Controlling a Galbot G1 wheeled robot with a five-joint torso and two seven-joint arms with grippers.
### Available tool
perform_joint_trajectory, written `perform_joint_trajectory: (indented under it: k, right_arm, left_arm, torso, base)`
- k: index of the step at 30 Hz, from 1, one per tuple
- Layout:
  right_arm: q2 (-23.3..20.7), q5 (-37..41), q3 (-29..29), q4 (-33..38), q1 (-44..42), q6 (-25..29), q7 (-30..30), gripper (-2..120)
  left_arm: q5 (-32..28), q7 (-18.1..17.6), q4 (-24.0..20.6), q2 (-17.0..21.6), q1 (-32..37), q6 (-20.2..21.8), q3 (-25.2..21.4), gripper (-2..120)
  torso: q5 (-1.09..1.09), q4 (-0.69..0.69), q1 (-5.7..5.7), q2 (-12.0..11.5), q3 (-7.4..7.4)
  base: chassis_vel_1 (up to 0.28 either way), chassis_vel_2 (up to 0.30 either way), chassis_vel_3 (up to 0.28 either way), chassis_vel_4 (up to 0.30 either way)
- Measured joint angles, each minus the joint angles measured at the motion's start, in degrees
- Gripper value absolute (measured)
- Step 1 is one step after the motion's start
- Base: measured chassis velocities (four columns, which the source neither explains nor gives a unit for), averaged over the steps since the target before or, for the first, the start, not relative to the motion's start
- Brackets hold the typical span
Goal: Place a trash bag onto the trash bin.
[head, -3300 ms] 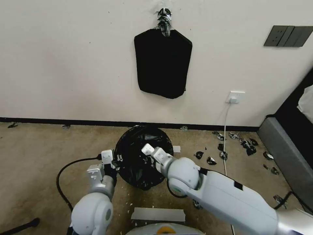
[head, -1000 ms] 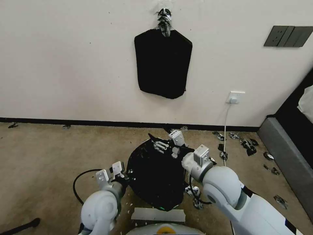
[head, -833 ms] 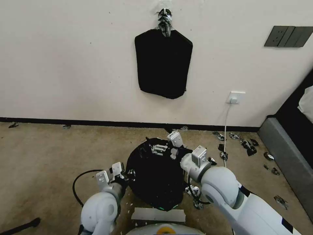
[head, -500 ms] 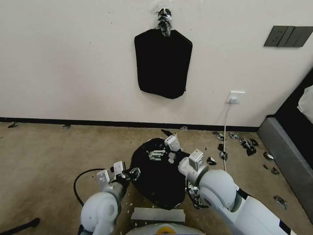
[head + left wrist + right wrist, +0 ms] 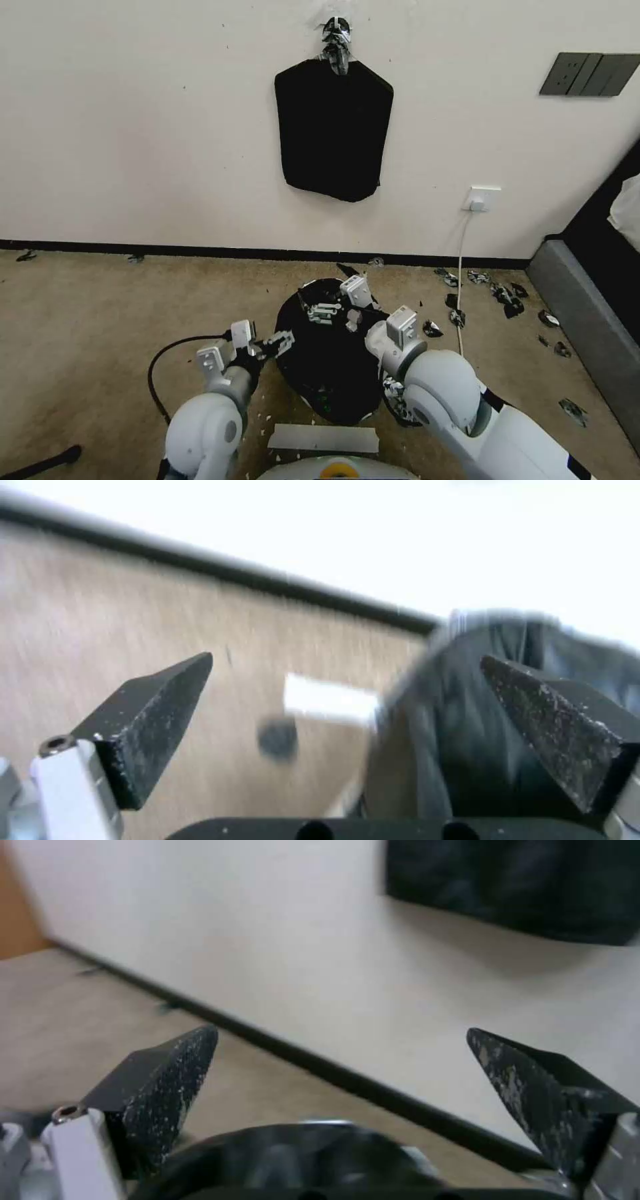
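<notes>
Thin glossy black crinkled plastic trash bag [image 5: 330,360] sits draped over the round trash bin on the carpet floor [image 5: 87,313], near the wall baseboard [image 5: 167,252]; bin's cream plastic is hidden under the film. Left gripper [image 5: 270,345] just beside the bag's left edge, fingers spread, nothing between them; left wrist view shows the same gap with the bag by one finger [image 5: 553,730]. Right gripper [image 5: 327,308] over the bag's far rim, fingers spread too, empty in the right wrist view. Bag likely very light, floppy, slippery, tears easily; scraps [image 5: 497,293] litter the floor toward the right. Best hold judged to be a pinch on the loose hem at the rim, opposite sides, pulled down gently. Flat shield-shaped black bundle [image 5: 333,127] hangs on the wall.
</notes>
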Motion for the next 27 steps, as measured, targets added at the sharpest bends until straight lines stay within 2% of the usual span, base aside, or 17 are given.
perform_joint_trajectory:
  k: [1,2,4,5,8,9,12,13,15,20,27]
  right_arm:
    - [0.0,0.0,0.0,0.0,0.0,0.0,0.0,100]
    - [0.96,-2.17,2.76,-0.46,-1.75,0.71,1.43,100]
    - [2.24,-5.11,7.55,-1.58,-4.67,1.99,2.48,100]
    - [2.24,-5.11,7.55,-1.58,-4.67,1.99,2.48,100]
    - [3.7,-7.23,14.4,-2.69,-9.97,4.48,3.45,100]
    - [3.7,-7.23,14.4,-2.69,-9.97,4.48,3.45,100]
    - [5.64,-12.23,18.81,-4.86,-15.6,10.92,3.16,100]
    - [5.64,-12.23,18.81,-4.86,-15.6,10.92,3.16,100]
    - [7.11,-15.49,20.56,-6.26,-17.85,14.39,2.7,100]
    - [8.28,-16.74,21.56,-6.46,-19.3,16.15,1.94,100]
    - [8.47,-16.9,21.77,-6.23,-19.01,16.28,1.47,100]
  left_arm:
    - [0.0,0.0,0.0,0.0,0.0,0.0,0.0,100]
    - [2.5,1.18,0.13,0.18,-0.02,-4.7,-0.72,100]
    - [7.24,1.78,0.17,0.59,0.15,-10.0,-1.88,100]
    - [7.24,1.78,0.17,0.59,0.15,-10.0,-1.88,100]
    - [10.81,1.64,-0.66,1.51,1.47,-12.61,-4.08,100]
    - [10.81,1.64,-0.66,1.51,1.47,-12.61,-4.08,100]
    - [11.01,2.86,0.44,1.98,3.41,-16.86,-5.41,100]
    - [11.01,2.86,0.44,1.98,3.41,-16.86,-5.41,100]
    - [11.35,3.93,2.07,1.98,4.15,-19.99,-5.72,100]
    - [10.85,5.46,2.67,1.99,4.55,-21.85,-6.38,100]
    - [10.43,6.07,2.53,1.97,4.56,-22.17,-6.68,100]
  torso:
    - [0.0,0.0,0.0,0.0,0.0]
    - [0.01,0.0,0.0,0.0,0.0]
    - [0.01,-0.02,0.0,0.0,0.0]
    - [0.01,-0.02,0.0,0.0,0.0]
    - [0.01,-0.01,0.0,0.0,0.0]
    - [0.01,-0.01,0.0,0.0,0.0]
    - [0.01,-0.02,0.0,0.0,0.0]
    - [0.01,-0.02,0.0,0.0,0.0]
    - [0.0,-0.01,0.0,0.0,0.0]
    - [0.01,-0.01,0.0,0.0,-0.01]
    - [0.01,-0.01,0.0,0.0,0.0]
  base:
    - [0.0,0.0,0.0,0.0]
    - [0.0,0.0,0.0,0.0]
    - [0.0,0.0,0.0,0.0]
    - [0.0,0.0,0.0,0.0]
    - [0.0,0.0,0.0,0.0]
    - [0.0,0.0,0.0,0.0]
    - [0.0,0.0,0.0,0.0]
    - [0.0,0.0,0.0,0.0]
    - [0.0,0.0,0.0,0.0]
    - [0.0,0.0,0.0,0.0]
    - [0.0,0.0,0.0,0.0]
